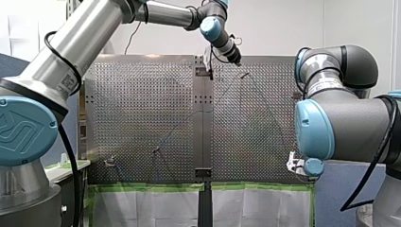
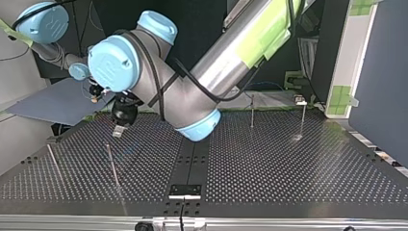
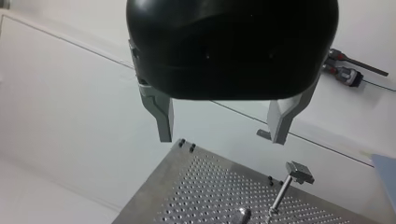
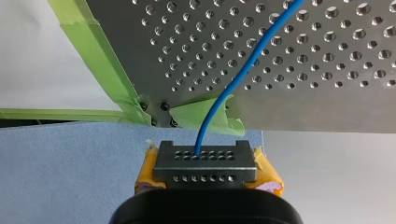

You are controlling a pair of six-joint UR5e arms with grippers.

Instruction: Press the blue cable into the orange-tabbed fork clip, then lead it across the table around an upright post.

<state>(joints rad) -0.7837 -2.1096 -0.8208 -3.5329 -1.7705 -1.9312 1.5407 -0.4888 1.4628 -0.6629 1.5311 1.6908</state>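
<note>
The blue cable [image 4: 243, 79] leaves my right gripper [image 4: 205, 154] and runs out over the perforated table [image 4: 327, 107]. That gripper, with yellow pads, is shut on the cable just off the table's green-taped corner [image 1: 294, 165]. In the front view the cable [image 1: 184, 124] shows only as a thin faint line across the plate. A small clip [image 1: 110, 161] stands at the front view's near left, also seen in the top view as the clip [image 2: 300, 100]. My left gripper [image 3: 222, 140] hangs open and empty high over the table's far side [image 1: 235, 59], its metal fingers [image 3: 161, 116] wide apart.
Thin upright posts stand on the plate: one post [image 2: 252, 110] by the clip, two more posts [image 2: 113, 166] [image 2: 53, 161] at the top view's left. A post with a clamp head [image 3: 299, 171] rises ahead of my left gripper. My left arm [image 2: 207, 82] spans the table.
</note>
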